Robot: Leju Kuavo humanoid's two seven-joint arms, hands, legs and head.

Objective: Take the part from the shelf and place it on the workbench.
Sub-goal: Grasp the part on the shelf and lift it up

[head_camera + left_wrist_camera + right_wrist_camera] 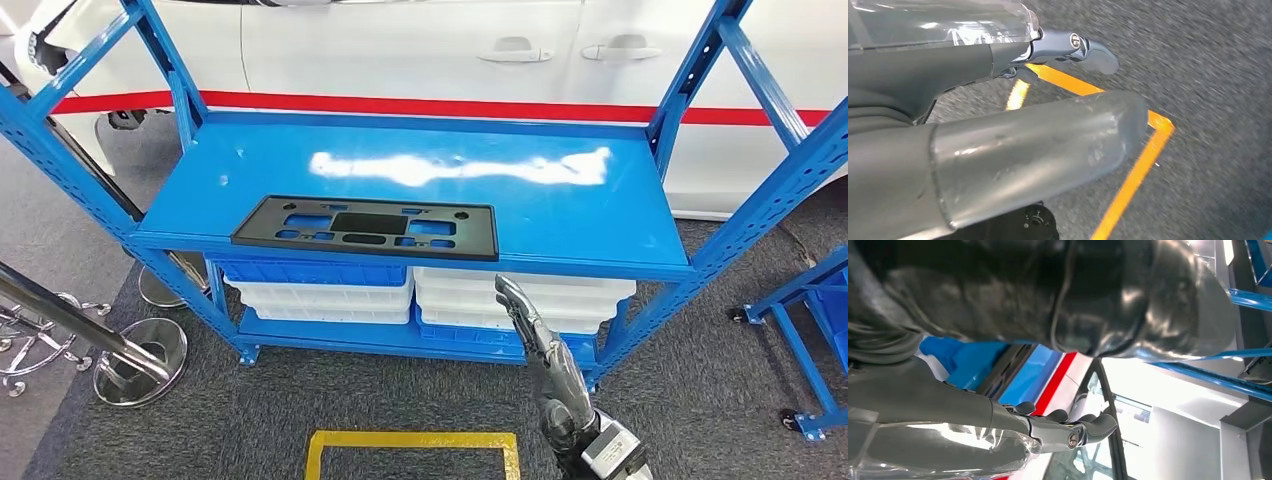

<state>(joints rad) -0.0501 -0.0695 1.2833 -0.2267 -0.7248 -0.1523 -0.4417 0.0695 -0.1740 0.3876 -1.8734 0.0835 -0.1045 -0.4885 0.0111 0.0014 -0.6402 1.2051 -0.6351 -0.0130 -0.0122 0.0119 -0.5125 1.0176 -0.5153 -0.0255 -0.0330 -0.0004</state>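
A flat black plastic part point(366, 227) with several cut-outs lies near the front edge of the blue shelf point(560, 215) top. My right hand point(537, 335) reaches up from below, in front of the shelf and to the right of the part, its fingers straight and holding nothing. It is below the shelf's front edge and apart from the part. In the right wrist view the right hand point(1068, 432) has fingers extended toward the shelf and the part point(1007, 371). My left hand point(1068, 50) hangs over the carpet with nothing in it.
White and blue bins point(330, 285) sit on the lower shelf level. A white car stands behind the shelf, with a red barrier belt in front of it. A yellow floor marking point(412, 450) lies on the carpet before me. Chrome stands point(135, 360) are at the left, another blue rack point(815, 330) at the right.
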